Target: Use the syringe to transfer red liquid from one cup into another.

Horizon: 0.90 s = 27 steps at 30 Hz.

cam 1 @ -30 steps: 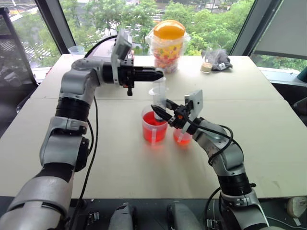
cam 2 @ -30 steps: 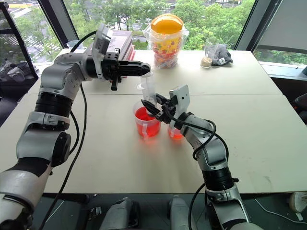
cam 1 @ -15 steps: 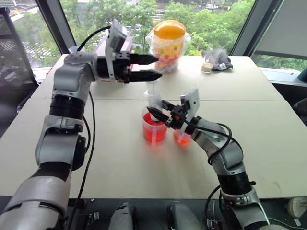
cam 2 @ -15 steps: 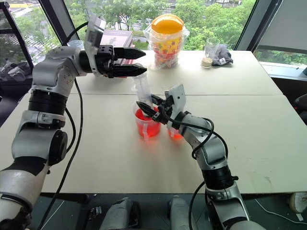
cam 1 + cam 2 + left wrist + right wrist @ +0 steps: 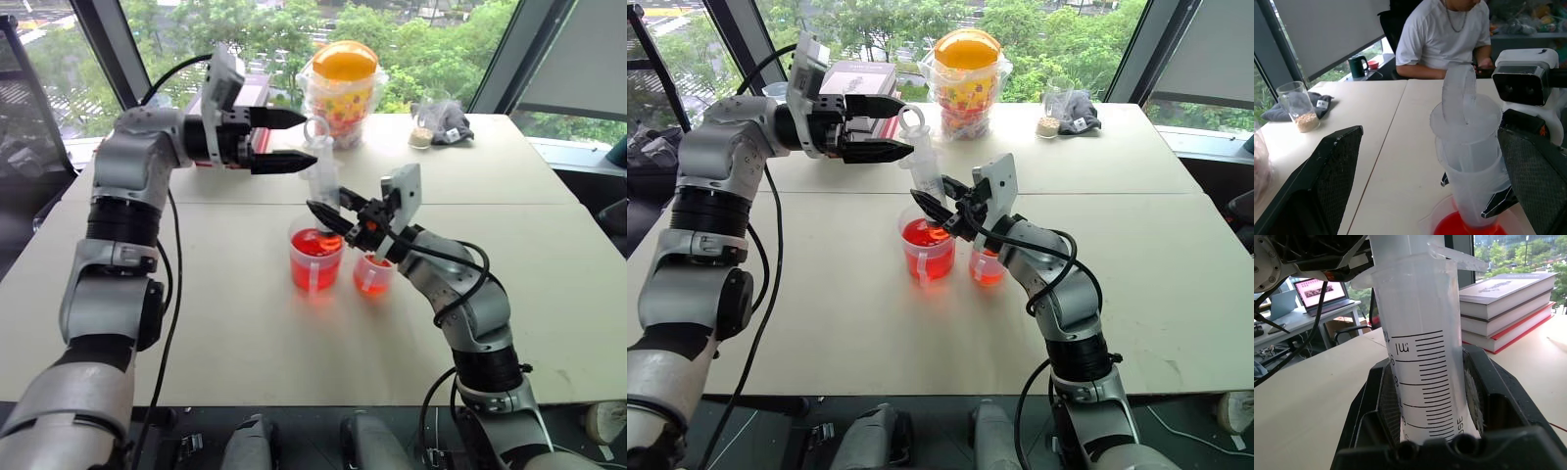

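Left eye view: a bigger clear plastic cup (image 5: pixel 315 262) holding red liquid sits mid-table, with a smaller clear cup (image 5: pixel 372 276) of red liquid just right of it. The right gripper (image 5: pixel 328 209) is clamped on the clear plastic syringe (image 5: pixel 324 182), upright in the bigger cup. The left gripper (image 5: pixel 310 137) is spread wide just left of the plunger top.

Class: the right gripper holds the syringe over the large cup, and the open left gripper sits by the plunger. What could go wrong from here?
1. The left gripper is open beside the plunger. Closing off-centre could push the tilted syringe sideways in the right gripper.
2. The small cup stands right beside the large cup, close to the right arm. A low sweep might tip either one, spilling red liquid on the table.
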{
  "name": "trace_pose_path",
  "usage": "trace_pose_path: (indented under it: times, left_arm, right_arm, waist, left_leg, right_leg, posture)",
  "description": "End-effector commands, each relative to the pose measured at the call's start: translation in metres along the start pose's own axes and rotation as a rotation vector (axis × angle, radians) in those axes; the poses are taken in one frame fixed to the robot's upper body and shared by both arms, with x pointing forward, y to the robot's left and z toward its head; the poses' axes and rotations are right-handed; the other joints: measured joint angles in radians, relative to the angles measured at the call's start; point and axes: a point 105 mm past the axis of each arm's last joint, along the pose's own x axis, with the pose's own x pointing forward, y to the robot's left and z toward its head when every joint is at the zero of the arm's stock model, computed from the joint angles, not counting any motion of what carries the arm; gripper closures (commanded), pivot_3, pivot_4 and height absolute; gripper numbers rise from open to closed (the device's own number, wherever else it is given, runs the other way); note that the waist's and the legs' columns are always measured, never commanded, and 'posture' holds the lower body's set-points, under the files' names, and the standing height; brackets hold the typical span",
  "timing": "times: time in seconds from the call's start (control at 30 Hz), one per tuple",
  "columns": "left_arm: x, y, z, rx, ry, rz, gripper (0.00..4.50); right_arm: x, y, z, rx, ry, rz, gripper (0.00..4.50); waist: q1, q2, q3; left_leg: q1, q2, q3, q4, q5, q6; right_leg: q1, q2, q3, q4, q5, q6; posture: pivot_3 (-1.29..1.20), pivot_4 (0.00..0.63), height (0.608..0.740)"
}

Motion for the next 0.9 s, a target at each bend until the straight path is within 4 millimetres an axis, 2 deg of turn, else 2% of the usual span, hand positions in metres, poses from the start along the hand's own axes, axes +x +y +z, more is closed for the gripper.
trace_pose_path:
  times: [0.03, 0.17, 0.23, 0.37, 0.57, 0.67, 0.77, 0.83, 0.9]
  left_arm:
    - [-0.018, 0.009, 0.012, 0.024, -0.031, 0.077, 0.05]
    - [-0.019, 0.012, 0.013, 0.026, -0.042, 0.091, 0.05]
    - [-0.02, 0.015, 0.021, 0.02, -0.081, 0.1, 0.05]
    - [-0.023, 0.022, 0.032, 0.017, -0.126, 0.113, 0.05]
    - [-0.011, 0.022, 0.024, 0.019, -0.109, 0.073, 0.05]
    - [0.006, 0.015, 0.018, 0.007, -0.11, 0.011, 0.05]
    - [0.014, 0.012, 0.017, 0.002, -0.116, -0.019, 0.05]
    - [0.025, 0.008, 0.022, 0.008, -0.14, -0.056, 0.05]
    - [0.033, 0.006, 0.027, 0.015, -0.16, -0.077, 0.05]
  right_arm:
    - [-0.005, 0.001, 0.047, -0.03, -0.161, -0.006, 3.06]
    - [-0.012, -0.01, 0.077, -0.003, -0.245, -0.055, 3.06]
    - [-0.017, -0.014, 0.088, 0.002, -0.267, -0.074, 3.06]
    - [-0.026, -0.018, 0.098, -0.036, -0.266, -0.104, 3.06]
    - [-0.041, -0.024, 0.109, -0.086, -0.261, -0.163, 3.06]
    - [-0.058, -0.025, 0.103, -0.087, -0.236, -0.212, 3.06]
    - [-0.066, -0.026, 0.091, -0.069, -0.207, -0.247, 3.06]
    - [-0.072, -0.027, 0.07, -0.039, -0.164, -0.281, 3.06]
    - [-0.075, -0.026, 0.058, -0.027, -0.142, -0.294, 3.06]
  waist:
    - [0.0, 0.0, 0.0]
    - [0.002, 0.0, 0.0]
    - [0.003, 0.0, 0.0]
    - [0.004, 0.0, 0.0]
    - [0.003, 0.0, 0.0]
    - [0.009, 0.0, 0.0]
    - [0.006, 0.0, 0.0]
    - [0.004, 0.0, 0.0]
    - [0.004, 0.0, 0.0]
  left_leg:
    - [0.0, 0.0, 0.0, 0.0, 0.0, 0.0]
    - [0.0, 0.0, 0.0, 0.0, 0.0, 0.0]
    - [0.0, 0.0, 0.0, 0.0, 0.0, 0.0]
    - [0.0, 0.0, 0.0, 0.0, 0.0, 0.0]
    - [0.0, 0.0, 0.0, 0.0, 0.0, 0.0]
    - [-0.001, 0.0, 0.0, 0.0, 0.0, 0.0]
    - [-0.002, 0.0, 0.0, 0.0, 0.0, 0.0]
    - [-0.002, -0.001, 0.0, 0.0, 0.0, 0.0]
    - [-0.001, 0.0, -0.001, 0.0, 0.0, 0.0]
  right_leg:
    - [0.0, 0.0, 0.0, 0.0, 0.0, 0.0]
    - [0.0, 0.0, 0.0, 0.0, 0.0, 0.0]
    - [0.0, -0.001, 0.0, 0.0, 0.0, 0.0]
    - [0.0, -0.001, -0.001, 0.0, 0.0, 0.0]
    - [0.0, -0.001, -0.001, -0.001, 0.0, 0.0]
    - [0.0, -0.001, -0.001, -0.001, 0.0, 0.0]
    - [0.0, -0.001, -0.001, -0.002, 0.0, 0.0]
    - [0.0, -0.001, -0.001, -0.002, 0.0, 0.0]
    - [0.0, -0.001, -0.001, -0.002, 0.0, 0.0]
  posture:
    - [0.0, 0.15, 0.74]
    - [0.0, 0.15, 0.74]
    - [0.0, 0.15, 0.74]
    - [0.0, 0.15, 0.74]
    - [0.0, 0.15, 0.74]
    - [0.0, 0.15, 0.74]
    - [0.0, 0.15, 0.74]
    - [0.0, 0.15, 0.74]
    - [0.0, 0.15, 0.74]
